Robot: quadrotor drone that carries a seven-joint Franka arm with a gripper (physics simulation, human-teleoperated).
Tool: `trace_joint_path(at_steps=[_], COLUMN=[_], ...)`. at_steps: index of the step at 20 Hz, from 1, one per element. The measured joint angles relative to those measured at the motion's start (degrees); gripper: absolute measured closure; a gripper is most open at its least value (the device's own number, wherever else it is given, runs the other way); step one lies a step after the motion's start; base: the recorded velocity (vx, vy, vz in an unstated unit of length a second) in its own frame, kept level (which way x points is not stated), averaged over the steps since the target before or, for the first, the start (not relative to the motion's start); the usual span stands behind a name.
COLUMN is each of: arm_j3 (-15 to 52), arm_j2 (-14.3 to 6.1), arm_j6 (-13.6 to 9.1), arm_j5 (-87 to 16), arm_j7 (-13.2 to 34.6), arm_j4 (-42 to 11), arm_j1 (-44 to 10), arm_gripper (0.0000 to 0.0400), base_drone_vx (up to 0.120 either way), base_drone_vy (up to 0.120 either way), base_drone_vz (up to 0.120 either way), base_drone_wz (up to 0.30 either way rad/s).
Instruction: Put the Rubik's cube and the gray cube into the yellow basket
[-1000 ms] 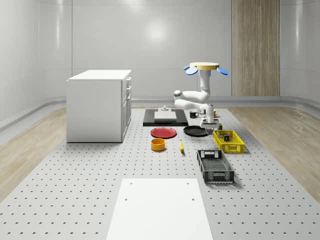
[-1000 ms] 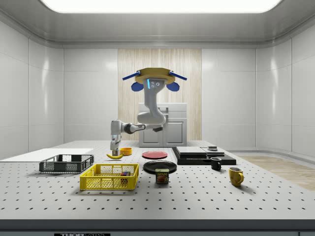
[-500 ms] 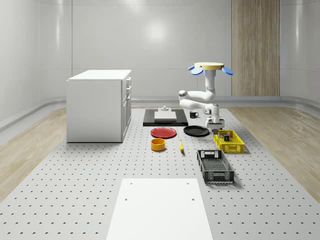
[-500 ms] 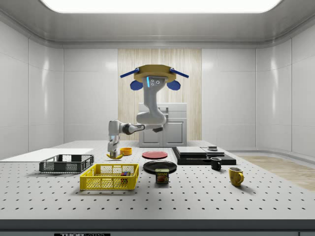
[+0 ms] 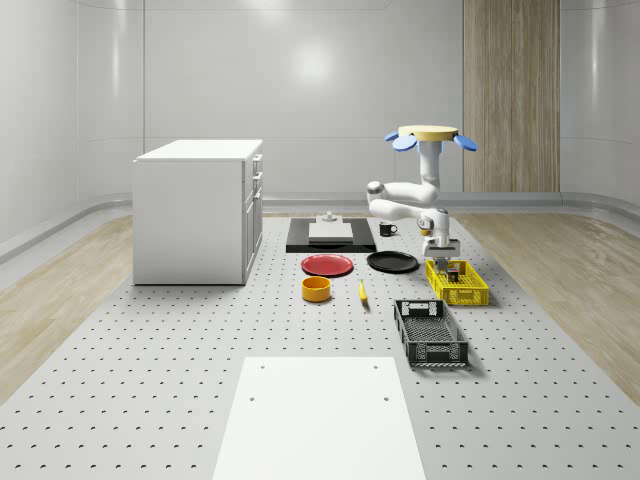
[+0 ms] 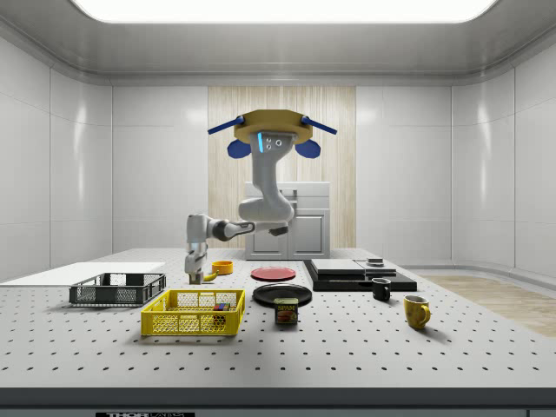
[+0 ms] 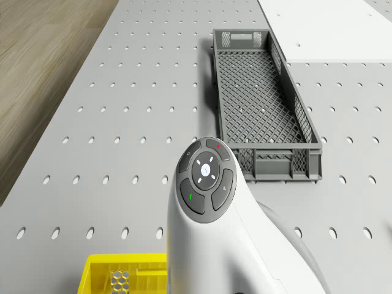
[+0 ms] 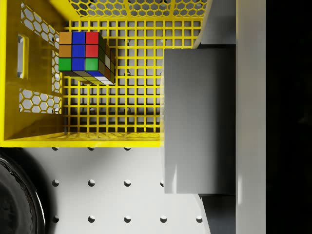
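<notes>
Jaws are pinching the gray cube (image 8: 197,122) between them, one of the fingers (image 8: 217,24) showing pressed against its side in the wrist view; the gripper (image 6: 193,276) is hanging above the yellow basket (image 8: 83,139), clear of its rim in the side view, with the arm reaching down and out from the drone (image 5: 428,133); the drone is hovering high over the far right part of the table (image 5: 150,380), just beyond the basket's far end.

Rubik's cube (image 8: 85,56) is already lying inside the basket, in a corner at the far end; so the gray cube is the step remaining.

Judging from the wrist view, the gray cube is straddling the basket's long wall on the whole-scene view's left, the side facing the black pan (image 8: 14,204); part of it is sitting over the mesh floor, part over bare table.

Doing it well: shifting the gripper toward the whole-scene view's right until the whole cube is sitting over the mesh; keeping it off the Rubik's cube corner, aiming nearer along the basket where the floor looks free; lowering closer to the floor before opening, since a drop from height is likely bouncing or clipping the rim; releasing now is risking the cube tipping off the wall onto the table.
</notes>
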Motion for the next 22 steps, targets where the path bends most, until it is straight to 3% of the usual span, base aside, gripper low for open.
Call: trace_joint_path(at_steps=[2, 12, 22], arm_j3=[0.00, 0.03, -4.48], arm_j2=[-0.03, -0.17, -0.22], arm_j6=[0.03, 0.16, 2.16], arm_j5=[0.01, 0.08, -4.12], arm_j7=[0.01, 0.05, 0.01], arm_j4=[0.00, 0.01, 1.62], arm_j1=[-0.01, -0.07, -0.96], arm_gripper=[0.0150, 0.0150, 0.0150], base_drone_vx=[0.000, 0.000, 0.000], base_drone_vy=[0.120, 0.120, 0.000], base_drone_vz=[-0.020, -0.120, 0.000], base_drone_wz=[0.000, 0.000, 0.000])
